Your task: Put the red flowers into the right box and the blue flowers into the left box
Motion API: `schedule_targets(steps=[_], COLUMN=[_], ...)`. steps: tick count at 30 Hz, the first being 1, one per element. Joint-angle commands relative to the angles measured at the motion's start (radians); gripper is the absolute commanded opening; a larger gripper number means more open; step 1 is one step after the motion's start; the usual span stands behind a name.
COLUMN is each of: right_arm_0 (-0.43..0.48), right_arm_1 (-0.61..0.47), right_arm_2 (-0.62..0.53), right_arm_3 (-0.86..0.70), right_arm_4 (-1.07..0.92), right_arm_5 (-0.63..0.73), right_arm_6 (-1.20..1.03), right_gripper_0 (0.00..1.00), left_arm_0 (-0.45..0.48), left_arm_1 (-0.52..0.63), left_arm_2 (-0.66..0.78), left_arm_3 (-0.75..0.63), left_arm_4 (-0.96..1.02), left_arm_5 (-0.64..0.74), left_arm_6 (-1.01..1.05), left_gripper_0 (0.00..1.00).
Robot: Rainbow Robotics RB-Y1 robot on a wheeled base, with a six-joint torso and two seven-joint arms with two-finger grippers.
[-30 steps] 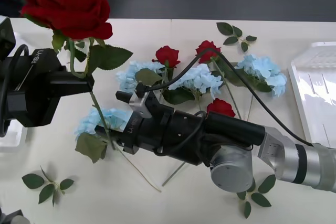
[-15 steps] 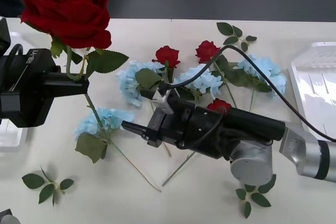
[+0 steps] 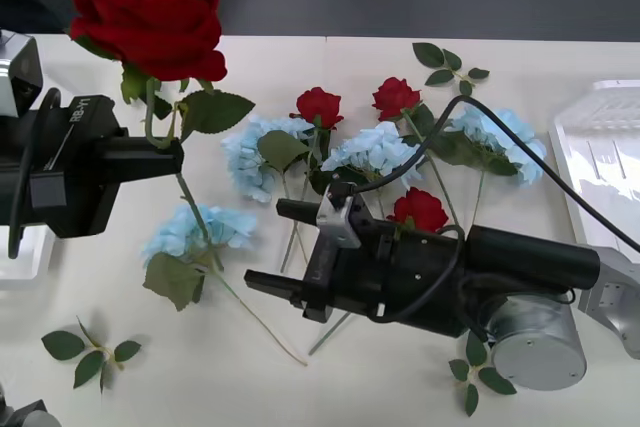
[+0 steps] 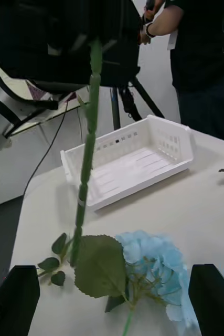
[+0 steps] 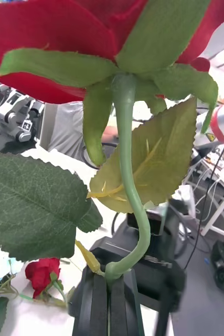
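On the white worktop (image 3: 300, 387), three red roses (image 3: 319, 105) lie mixed with blue flowers (image 3: 375, 150) around the centre and toward 1 o'clock; another blue flower (image 3: 200, 229) lies apart at 9 o'clock of the right gripper (image 3: 283, 260). Bare leaf sprigs lie at 7 o'clock (image 3: 88, 351), at 5 o'clock (image 3: 490, 372) and at 1 o'clock (image 3: 447, 67). The right arm's black body and cable cross over the stems of the central pile and partly cover one rose (image 3: 420, 209). The right box (image 3: 600, 177), whitish plastic with a raised rim, sits at the 3 o'clock edge. In the right wrist view the left box (image 4: 127, 163) is a slotted white tray with a ribbed floor, standing beyond the blue flower and a broad leaf (image 4: 101, 265).

The roses are velvety and deep red; the blue flowers are fluffy clusters of small petals with broad veined leaves.

The left gripper (image 3: 175, 157) reaches in from 9 o'clock, raised above the worktop, its black fingers (image 5: 98, 304) pressed onto the thin green stem of a fourth rose (image 3: 150, 7), whose bloom stands upright toward 11 o'clock while the stem hangs down below the grip. The right gripper is raised well above the worktop, pointing toward 9 o'clock, its black fingers (image 3: 268, 284) spread and empty.
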Motion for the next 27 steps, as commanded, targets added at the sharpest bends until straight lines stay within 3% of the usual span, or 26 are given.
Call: schedule_targets(steps=[1, 21, 24, 25, 26, 27], right_arm_0=[-0.010, -0.010, -0.010, -0.010, -0.010, -0.008], right_arm_1=[0.032, 0.222, 0.222, 0.219, 0.218, 0.218], right_arm_2=[-0.010, -0.026, -0.024, -0.024, -0.024, -0.024], right_arm_3=[-0.043, 0.108, 0.111, 0.111, 0.111, 0.108], right_arm_4=[-0.009, 0.013, 0.020, 0.020, 0.019, 0.017], right_arm_5=[-0.032, -0.078, -0.078, -0.079, -0.079, -0.081], right_arm_6=[-0.032, -0.038, -0.039, -0.039, -0.039, -0.041], right_gripper_0=[0.84, 0.84, 0.69, 0.54, 0.49, 0.38], left_arm_0=[-0.045, -0.046, -0.046, -0.046, -0.046, -0.046], left_arm_1=[-0.027, -0.077, -0.077, -0.077, -0.077, -0.077], left_arm_2=[-0.016, -0.028, -0.028, -0.028, -0.028, -0.028], left_arm_3=[-0.003, -0.003, -0.003, -0.003, -0.003, -0.003], left_arm_4=[-0.032, -0.053, -0.053, -0.053, -0.053, -0.053], left_arm_5=[-0.002, 0.000, 0.000, 0.000, 0.000, 0.000], left_arm_6=[-0.077, -0.078, -0.078, -0.078, -0.078, -0.078], left_gripper_0=[0.00, 0.00, 0.00, 0.00, 0.00, 0.00])
